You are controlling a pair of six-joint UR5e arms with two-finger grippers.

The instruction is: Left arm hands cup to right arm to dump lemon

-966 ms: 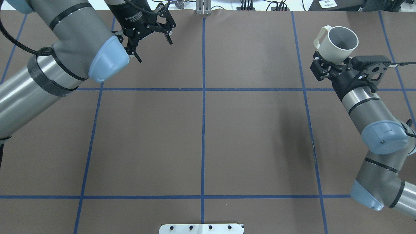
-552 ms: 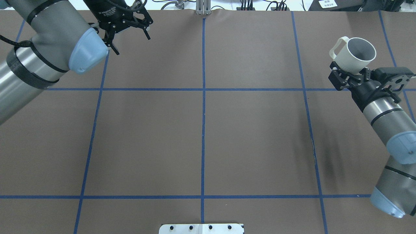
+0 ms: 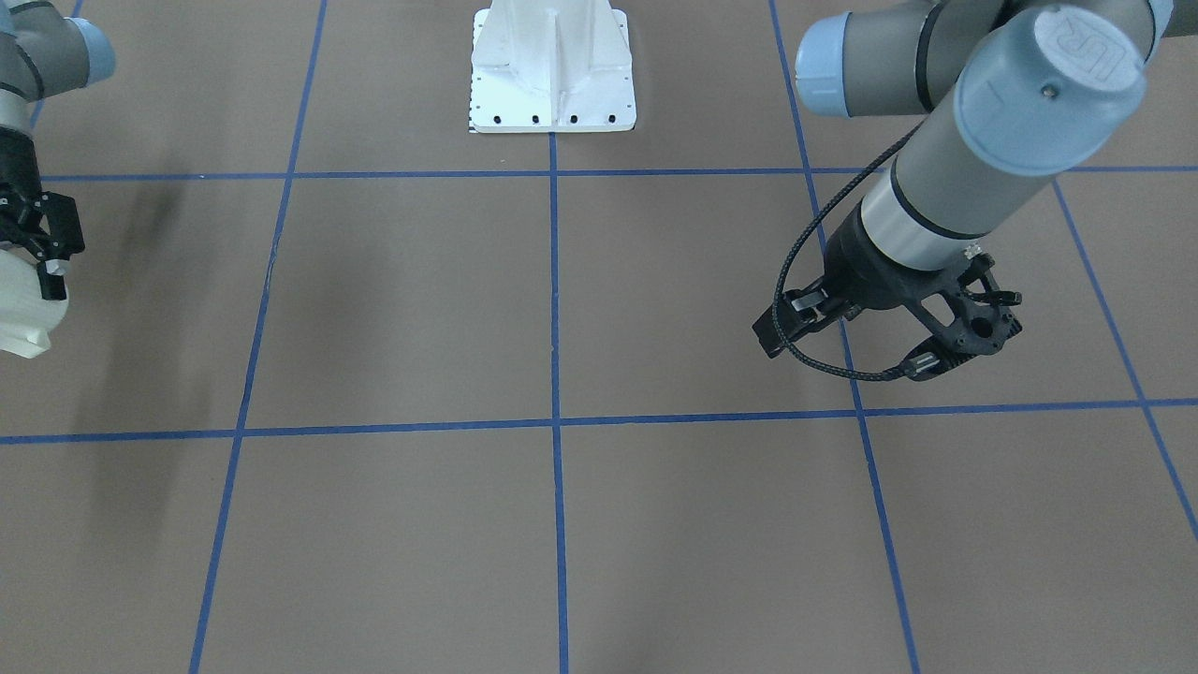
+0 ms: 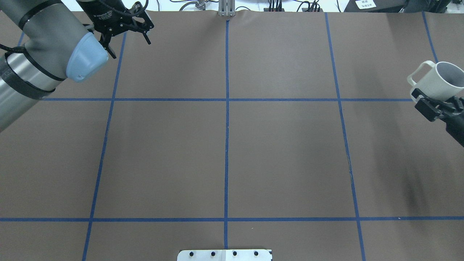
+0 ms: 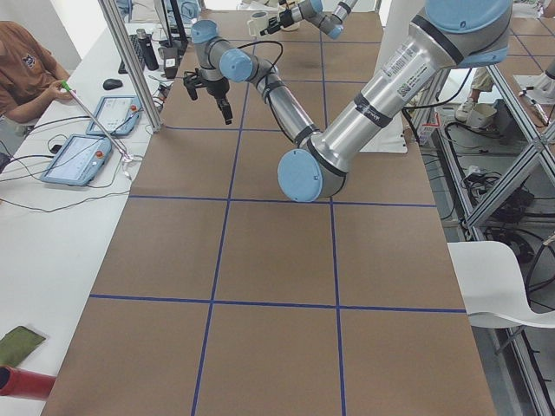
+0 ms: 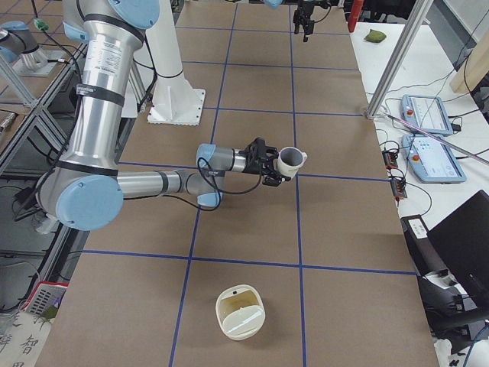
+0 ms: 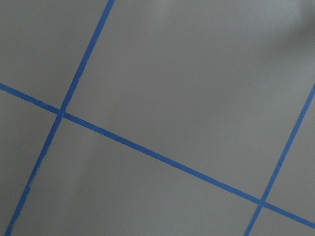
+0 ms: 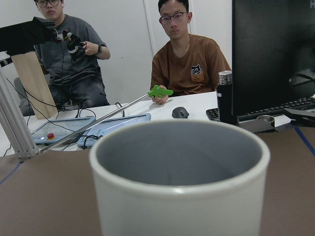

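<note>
The right gripper (image 6: 275, 169) pinches the cup (image 4: 436, 85) low on its body, holding it roughly upright above the right edge of the table (image 4: 282, 145), handle toward the left. At the far left, the left gripper (image 4: 131, 49) hangs with fingers spread, gripping nothing

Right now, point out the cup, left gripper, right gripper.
cup (image 4: 436, 86): overhead view, outer wall.
left gripper (image 4: 131, 50): overhead view, midway between its open fingers.
right gripper (image 4: 438, 100): overhead view, between its fingers at the cup's base.
</note>
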